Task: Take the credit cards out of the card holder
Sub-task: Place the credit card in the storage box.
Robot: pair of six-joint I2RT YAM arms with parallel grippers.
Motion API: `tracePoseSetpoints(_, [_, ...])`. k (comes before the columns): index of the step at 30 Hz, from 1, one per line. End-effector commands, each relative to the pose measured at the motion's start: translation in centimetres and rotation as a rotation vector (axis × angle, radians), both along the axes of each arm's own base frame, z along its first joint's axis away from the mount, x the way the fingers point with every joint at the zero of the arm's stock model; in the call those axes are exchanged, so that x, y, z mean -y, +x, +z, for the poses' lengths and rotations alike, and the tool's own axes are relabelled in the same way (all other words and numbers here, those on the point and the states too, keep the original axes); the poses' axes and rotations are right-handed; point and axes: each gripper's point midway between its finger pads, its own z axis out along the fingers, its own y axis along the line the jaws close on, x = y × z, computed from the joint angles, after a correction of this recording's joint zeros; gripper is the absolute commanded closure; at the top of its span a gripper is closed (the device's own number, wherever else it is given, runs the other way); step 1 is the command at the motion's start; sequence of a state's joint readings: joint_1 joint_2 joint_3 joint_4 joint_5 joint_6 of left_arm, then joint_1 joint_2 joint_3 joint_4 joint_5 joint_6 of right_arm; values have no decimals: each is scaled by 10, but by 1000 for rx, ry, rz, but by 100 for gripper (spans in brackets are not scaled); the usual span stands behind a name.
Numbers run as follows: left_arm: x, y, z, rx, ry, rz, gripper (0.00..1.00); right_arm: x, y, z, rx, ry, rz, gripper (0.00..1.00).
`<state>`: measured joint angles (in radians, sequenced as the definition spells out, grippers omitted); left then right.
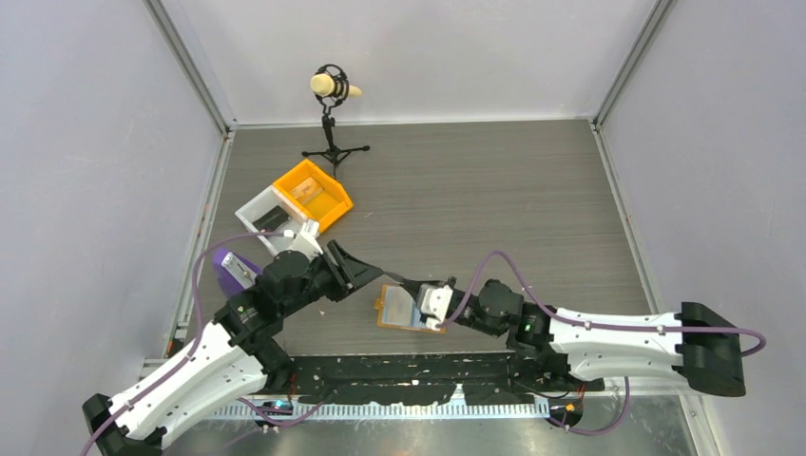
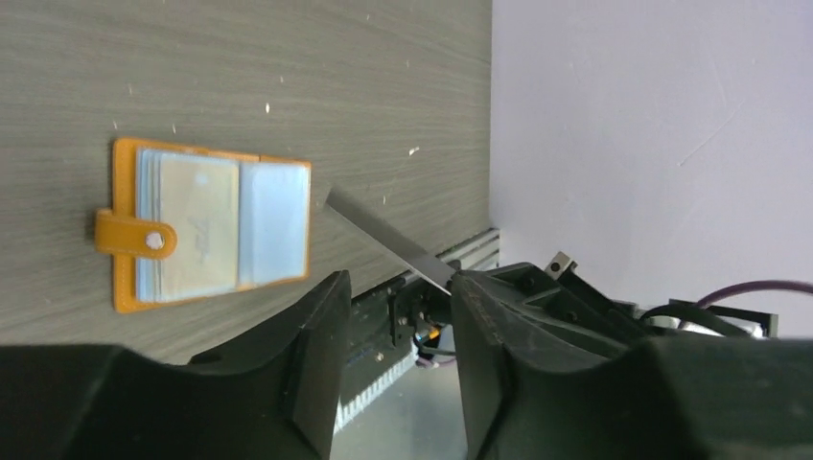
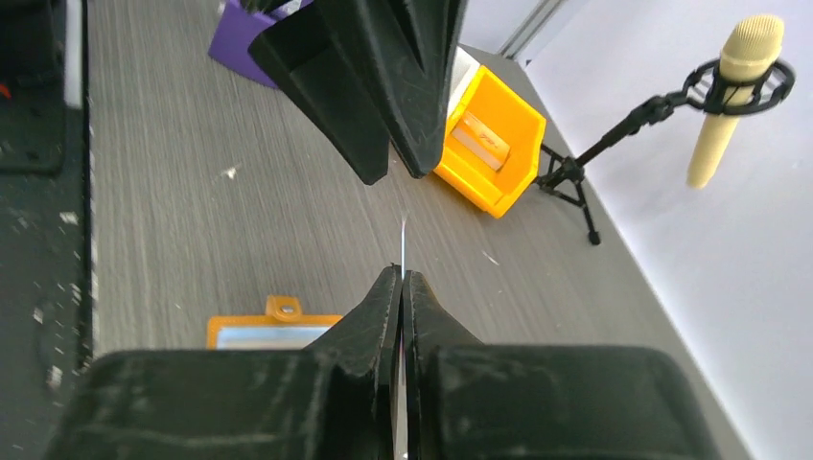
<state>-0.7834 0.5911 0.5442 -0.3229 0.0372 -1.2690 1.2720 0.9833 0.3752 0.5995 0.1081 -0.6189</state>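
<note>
Right hand [image 3: 402, 275]: closed; one thin edge of a credit card [image 2: 390, 237] is pinched between the fingertips.
Credit card: held off the surface [image 2: 288, 77], outside the card holder [image 2: 220, 225], and pointed toward the left hand [image 2: 401, 278].
Left hand: jaws are seen apart; nothing is gripped.
Card holder: laid open and flat on the surface just beside the right hand, pocket panels facing up.

Grey wood-grain table [image 1: 494, 190], 3 pale walls [image 1: 428, 57], seemingly even light.
</note>
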Motion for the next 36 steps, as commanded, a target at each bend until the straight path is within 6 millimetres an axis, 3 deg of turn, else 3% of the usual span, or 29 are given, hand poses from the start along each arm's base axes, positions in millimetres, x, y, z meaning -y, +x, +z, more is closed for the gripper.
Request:
tracePoseSetpoints(1, [-16, 9, 27, 207, 131, -3, 53, 5, -1, 23, -347, 91, -59, 95])
tracePoseSetpoints(2, [-19, 9, 27, 238, 162, -15, 53, 5, -6, 31, -407, 124, -37, 95])
tracePoseSetpoints(5, [-25, 5, 27, 323, 257, -76, 51, 14, -2, 32, -554, 156, -63, 95])
tracePoseSetpoints(6, [-27, 3, 28, 333, 272, -88, 50, 14, -9, 34, -629, 177, -27, 95])
tracePoseSetpoints(9, [-25, -8, 32, 401, 305, -183, 48, 25, 2, 35, -769, 223, -33, 95])
tracePoseSetpoints(10, [-24, -12, 33, 421, 312, -216, 48, 25, -5, 36, -827, 230, 7, 95])
tracePoseSetpoints(16, [-23, -29, 32, 486, 398, -386, 47, 28, -8, 42, -957, 248, 78, 95])
tracePoseSetpoints(20, [-21, -29, 40, 550, 405, -415, 46, 28, -15, 46, -967, 240, 127, 95])
tracePoseSetpoints(28, [6, -43, 48, 557, 384, -651, 44, 16, -46, 50, -1051, 119, 328, 95])
tracePoseSetpoints(36, [42, -53, 48, 482, 275, -852, 51, 6, -51, 55, -1131, 131, 381, 95])
